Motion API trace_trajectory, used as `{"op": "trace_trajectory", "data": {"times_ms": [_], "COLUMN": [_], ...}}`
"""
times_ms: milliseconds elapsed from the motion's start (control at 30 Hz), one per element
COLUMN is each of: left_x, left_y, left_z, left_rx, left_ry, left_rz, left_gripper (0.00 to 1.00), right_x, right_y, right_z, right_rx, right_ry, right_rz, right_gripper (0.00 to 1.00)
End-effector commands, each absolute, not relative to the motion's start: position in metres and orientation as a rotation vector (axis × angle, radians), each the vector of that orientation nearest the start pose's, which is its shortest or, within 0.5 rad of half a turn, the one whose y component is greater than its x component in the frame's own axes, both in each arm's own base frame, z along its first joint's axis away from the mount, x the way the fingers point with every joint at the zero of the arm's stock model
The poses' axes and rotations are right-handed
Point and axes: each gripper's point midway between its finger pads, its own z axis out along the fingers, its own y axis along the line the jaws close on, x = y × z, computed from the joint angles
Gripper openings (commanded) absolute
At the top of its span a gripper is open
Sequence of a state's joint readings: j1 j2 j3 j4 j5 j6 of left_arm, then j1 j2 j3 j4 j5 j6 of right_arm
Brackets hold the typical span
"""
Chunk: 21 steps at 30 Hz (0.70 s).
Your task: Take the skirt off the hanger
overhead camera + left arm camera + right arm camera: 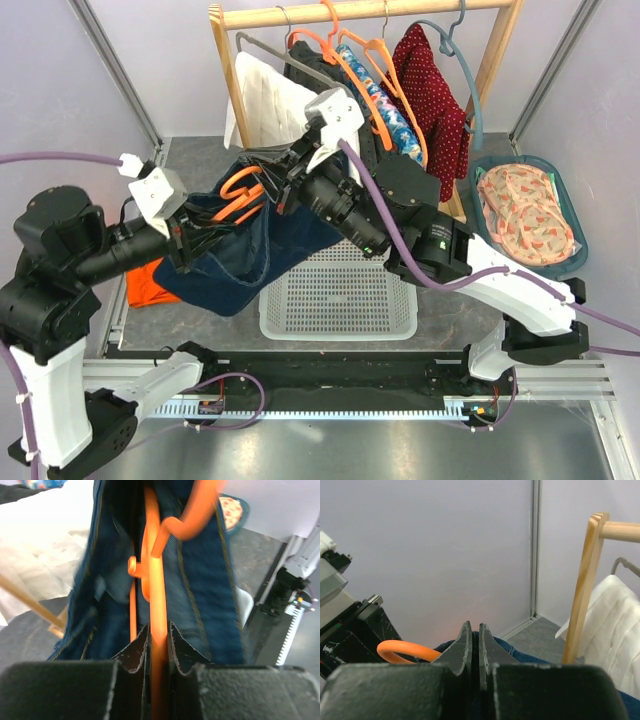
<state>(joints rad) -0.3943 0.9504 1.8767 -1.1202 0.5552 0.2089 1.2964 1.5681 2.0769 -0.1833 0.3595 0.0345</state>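
Nearest, at about 8 o'clock of the overhead view: left pincer (183, 238), clamped on the orange hanger (157, 630), the bar pinched tight between its fingers (131, 655) in the left wrist view. Just beyond, toward centre: right pincer (283, 190), closed to a slit on a fold of the navy skirt (255, 250), denim bunched under the tips in the right wrist view, though hard to tell how much cloth is caught. Skirt still on the hanger, held off the tabletop (200, 150) between both arms, its lower hem drooping over the left edge of the white basket (338, 300) at 6 o'clock. Orange cloth (148, 283) below the left arm, at 8 o'clock.

Probably mid-removal: hanger anchored, waistband about to be stripped. To do it well: keep the left grip firm and the hanger steady; draw the right pincer along the hanger arm and off its end, not straight away from it, so the band slides rather than snags on the small hook visible in the left wrist view. Pull slowly; check that cloth, not only a thin edge, is pinched. Risk: denim slipping free, or hanger twisting in the grip.

Farther, at 12 o'clock: wooden rack (360, 12) with hung clothes, white garment (265, 100) at 11. At 3 o'clock, a teal basket (573, 210).
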Motion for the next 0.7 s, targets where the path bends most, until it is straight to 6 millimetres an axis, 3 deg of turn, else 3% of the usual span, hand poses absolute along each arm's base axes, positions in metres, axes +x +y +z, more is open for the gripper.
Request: {"op": "trace_trajectory", "data": {"times_ms": [0, 167, 200, 267, 367, 400, 433, 467, 500, 667], "left_x": [0.145, 0.130, 0.124, 0.111, 0.103, 0.108, 0.110, 0.111, 0.117, 0.132], "left_y": [-0.171, -0.181, -0.182, -0.187, -0.192, -0.195, -0.196, -0.196, -0.196, -0.195], "left_z": [0.506, 0.529, 0.537, 0.543, 0.541, 0.531, 0.529, 0.526, 0.517, 0.494], "left_rx": [0.932, 0.963, 0.969, 0.993, 1.027, 1.029, 1.032, 1.024, 1.013, 0.980], "left_ry": [1.433, 1.361, 1.327, 1.299, 1.263, 1.289, 1.286, 1.295, 1.327, 1.398], "left_rz": [-0.723, -0.824, -0.840, -0.913, -0.972, -0.988, -0.987, -0.986, -0.986, -0.942], "left_gripper": [0.03, 0.09, 0.20, 0.29, 0.36, 0.41, 0.38, 0.27, 0.02, 0.02], "right_x": [0.158, 0.165, 0.167, 0.167, 0.171, 0.171, 0.172, 0.171, 0.172, 0.174], "right_y": [0.420, 0.414, 0.413, 0.412, 0.411, 0.410, 0.408, 0.407, 0.406, 0.392], "right_z": [0.604, 0.596, 0.595, 0.594, 0.593, 0.593, 0.594, 0.594, 0.595, 0.603], "right_rx": [-0.513, -0.479, -0.474, -0.468, -0.451, -0.447, -0.442, -0.440, -0.436, -0.419], "right_ry": [1.178, 1.214, 1.219, 1.222, 1.232, 1.233, 1.235, 1.235, 1.234, 1.216], "right_rz": [0.959, 0.916, 0.907, 0.904, 0.889, 0.888, 0.881, 0.884, 0.882, 0.855], "right_gripper": [0.00, 0.00, 0.00, 0.00, 0.00, 0.00, 0.00, 0.00, 0.00, 0.00]}}
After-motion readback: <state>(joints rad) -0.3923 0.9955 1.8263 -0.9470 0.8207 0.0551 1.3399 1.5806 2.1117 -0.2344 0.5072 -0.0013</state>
